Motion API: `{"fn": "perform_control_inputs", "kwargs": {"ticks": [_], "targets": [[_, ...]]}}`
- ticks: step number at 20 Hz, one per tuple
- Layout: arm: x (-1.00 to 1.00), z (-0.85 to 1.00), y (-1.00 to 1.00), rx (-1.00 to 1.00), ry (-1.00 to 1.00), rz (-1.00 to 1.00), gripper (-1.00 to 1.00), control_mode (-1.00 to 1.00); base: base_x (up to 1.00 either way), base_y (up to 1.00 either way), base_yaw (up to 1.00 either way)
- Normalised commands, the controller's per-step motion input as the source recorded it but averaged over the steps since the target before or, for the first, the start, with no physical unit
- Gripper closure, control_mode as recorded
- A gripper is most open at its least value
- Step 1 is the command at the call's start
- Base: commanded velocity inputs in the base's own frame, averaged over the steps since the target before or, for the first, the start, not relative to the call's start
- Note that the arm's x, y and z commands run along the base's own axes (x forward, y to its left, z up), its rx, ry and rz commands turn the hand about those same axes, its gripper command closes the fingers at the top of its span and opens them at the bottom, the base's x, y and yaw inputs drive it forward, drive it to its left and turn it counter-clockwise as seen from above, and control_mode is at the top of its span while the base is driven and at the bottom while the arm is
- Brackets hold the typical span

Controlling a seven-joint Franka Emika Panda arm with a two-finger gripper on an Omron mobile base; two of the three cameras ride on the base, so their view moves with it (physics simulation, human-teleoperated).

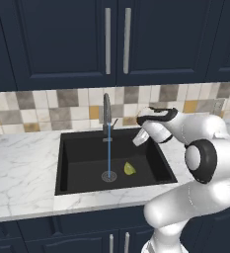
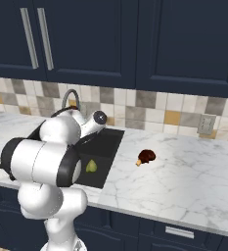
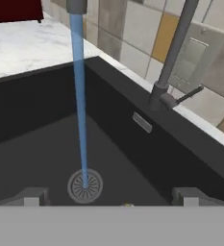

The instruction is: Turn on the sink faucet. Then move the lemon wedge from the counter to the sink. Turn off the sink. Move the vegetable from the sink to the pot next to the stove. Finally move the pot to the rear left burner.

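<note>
**Water running, wedge in basin; faucet shut-off is next**

Status against the 5 task steps, judged from how things lie now:

1. Faucet on: done. A blue stream falls from the sink faucet onto the round drain.
2. Lemon wedge to sink: done. The lemon wedge lies on the floor of the sink, just beside the drain. From the right base camera it sits in the basin just beside the arm.
3. Faucet off: not yet done; water is flowing.
4. Wedge to pot: not done.
5. Pot to rear left burner: not done.

Gripper: jaws spread fully, nothing between them. The 2 fingertips stand wide apart at the bottom of the hand camera, over the basin.

Places relative to the jaws:
- Drain and stream: ahead, toward the left fingertip.
- Faucet base and thin side lever: ahead and above, well beyond the right fingertip, not touching.
- Wedge: a yellow sliver barely shows between the tips at the lower edge; too small to tell more.

A dark reddish-brown lump rests on the counter, apart from the sink.

Judgement: the next move calls for reaching the lever.
</note>
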Motion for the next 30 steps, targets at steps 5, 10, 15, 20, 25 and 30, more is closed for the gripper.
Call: {"fn": "perform_control_inputs", "kwargs": {"ticks": [5,10,15,20,25,30], "targets": [[0.27,0.00,0.00,0.04,-0.03,0.19,-1.00,-1.00,0.00,0.00,0.00],[0.07,0.00,-0.05,0.04,-0.01,0.02,-1.00,-1.00,0.00,0.00,0.00],[0.19,0.00,-0.01,0.06,-0.07,0.02,-1.00,-1.00,0.00,0.00,0.00],[0.25,-0.08,0.00,0.04,-0.16,0.05,-1.00,-1.00,0.00,0.00,0.00],[0.28,-0.03,0.01,0.01,-0.09,0.07,-1.00,-1.00,0.00,0.00,0.00],[0.37,0.00,0.05,0.04,0.00,0.07,-1.00,-1.00,0.00,0.00,0.00]]}}
